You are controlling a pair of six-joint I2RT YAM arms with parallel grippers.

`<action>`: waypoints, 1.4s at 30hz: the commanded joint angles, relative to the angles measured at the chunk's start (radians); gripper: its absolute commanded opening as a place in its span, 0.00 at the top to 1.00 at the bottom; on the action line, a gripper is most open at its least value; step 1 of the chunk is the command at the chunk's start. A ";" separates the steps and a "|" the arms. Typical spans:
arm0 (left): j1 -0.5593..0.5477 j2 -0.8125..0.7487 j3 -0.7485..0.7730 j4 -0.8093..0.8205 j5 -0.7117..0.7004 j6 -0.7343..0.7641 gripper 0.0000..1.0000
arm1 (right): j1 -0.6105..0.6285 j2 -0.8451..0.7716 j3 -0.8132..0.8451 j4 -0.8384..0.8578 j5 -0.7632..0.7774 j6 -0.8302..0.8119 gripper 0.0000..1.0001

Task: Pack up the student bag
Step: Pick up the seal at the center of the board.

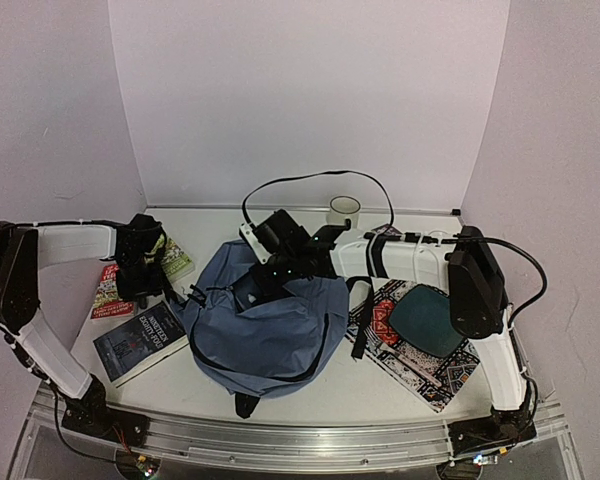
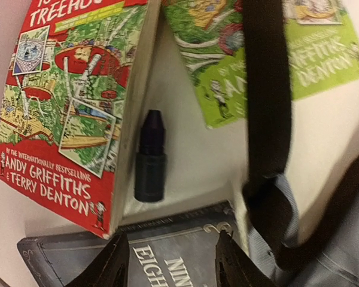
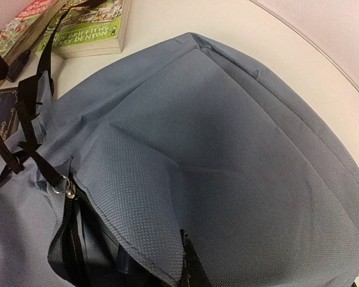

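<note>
The student bag [image 1: 270, 330], slate-blue and slumped, lies mid-table with a black strap [image 2: 266, 107] trailing left. My right gripper [image 1: 272, 268] reaches across onto its top and is shut on a fold of the bag's fabric [image 3: 167, 179] beside the open zipper [image 3: 69, 227]. One dark fingertip [image 3: 194, 270] shows under the flap. My left gripper [image 2: 170, 266] is open and hovers low over a dark grey book [image 2: 179, 254] [image 1: 140, 342], with nothing between its fingers. Just ahead of it a short black cylinder [image 2: 151, 156] lies against a red book [image 2: 66, 107] [image 1: 108, 290].
A green book [image 2: 314, 54] [image 1: 177, 260] lies behind the red one. On the right a patterned cloth mat [image 1: 420, 365] carries a dark teal oval object [image 1: 425, 320]. A pale cup [image 1: 345, 208] stands by the back wall. A black cable loops over the right arm.
</note>
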State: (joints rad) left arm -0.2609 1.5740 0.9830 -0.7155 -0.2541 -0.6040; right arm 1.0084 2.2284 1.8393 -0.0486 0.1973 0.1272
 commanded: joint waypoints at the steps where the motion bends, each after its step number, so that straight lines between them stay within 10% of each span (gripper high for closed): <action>1: 0.036 0.059 0.053 0.031 -0.049 0.044 0.52 | 0.009 -0.069 0.000 0.021 -0.027 0.020 1.00; 22: 0.137 0.253 0.075 0.175 0.104 0.101 0.68 | 0.009 -0.054 0.021 0.021 -0.025 0.008 1.00; 42: 0.136 -0.135 -0.090 0.144 0.473 -0.012 0.90 | 0.010 -0.059 0.023 0.019 -0.024 0.000 1.00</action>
State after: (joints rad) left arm -0.1242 1.5450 0.9176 -0.5578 0.0649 -0.5604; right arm 1.0084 2.2284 1.8385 -0.0452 0.1928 0.1276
